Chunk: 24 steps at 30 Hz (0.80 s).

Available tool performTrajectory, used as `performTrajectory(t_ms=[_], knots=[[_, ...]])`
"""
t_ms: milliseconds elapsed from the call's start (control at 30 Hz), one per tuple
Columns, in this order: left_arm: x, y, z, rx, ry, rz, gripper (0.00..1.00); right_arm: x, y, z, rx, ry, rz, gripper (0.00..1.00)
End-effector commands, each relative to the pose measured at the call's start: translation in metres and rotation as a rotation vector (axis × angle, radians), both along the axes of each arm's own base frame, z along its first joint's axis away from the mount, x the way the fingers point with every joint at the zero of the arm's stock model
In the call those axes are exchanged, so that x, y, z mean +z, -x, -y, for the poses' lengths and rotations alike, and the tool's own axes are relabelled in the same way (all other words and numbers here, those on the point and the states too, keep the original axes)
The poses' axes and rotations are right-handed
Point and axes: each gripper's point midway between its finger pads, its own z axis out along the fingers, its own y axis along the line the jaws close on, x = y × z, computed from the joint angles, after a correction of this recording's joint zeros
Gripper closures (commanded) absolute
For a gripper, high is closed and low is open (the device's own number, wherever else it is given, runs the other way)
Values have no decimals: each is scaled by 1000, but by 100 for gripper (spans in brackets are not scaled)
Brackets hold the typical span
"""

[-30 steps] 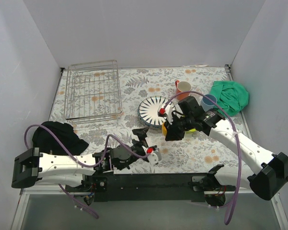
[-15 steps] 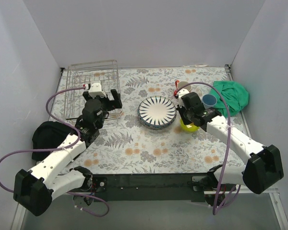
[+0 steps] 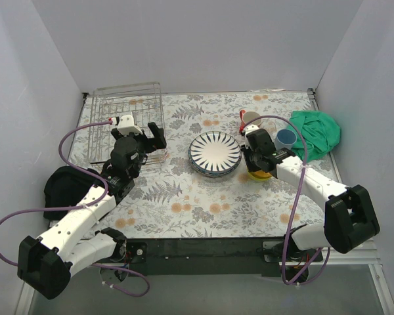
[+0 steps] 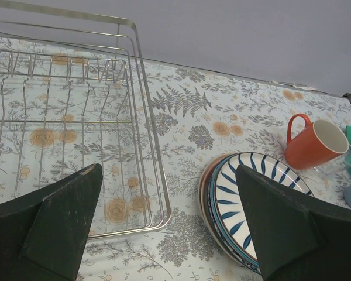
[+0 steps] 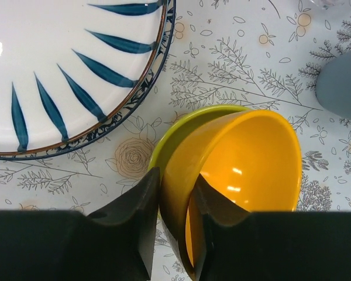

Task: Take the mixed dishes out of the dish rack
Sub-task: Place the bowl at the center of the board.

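Above a corner of the silver wire dish rack (image 4: pixel 64 122), hovering with left fingers (image 4: pixel 64 216) spread wide. Straddling wall of orange-yellow bowl (image 5: pixel 251 158) inside lime-green bowl (image 5: pixel 175 126) with right fingers (image 5: pixel 141 216); cannot tell whether clamped.

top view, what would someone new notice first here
The blue-and-white striped plate at the middle of the table draws the eye first. Just right of it, an orange-yellow bowl sits tilted inside a lime-green bowl, its rim between the right arm's jaws. At far left the wire dish rack stands empty, with the left arm's jaws wide open above its near right corner.
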Motion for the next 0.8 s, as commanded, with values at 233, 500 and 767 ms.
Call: performTrajectory(t_ms=[233,500,767], knots=[[6,5,-6,17,8,15,2,16,-4,-16,0,-122,48,61],[6,5,-4,8,8,16,2,21,1,-15,-5,-142,55,66],[6,6,-5,10,7,17,2,6,2,-8,-25,-106,50,90]])
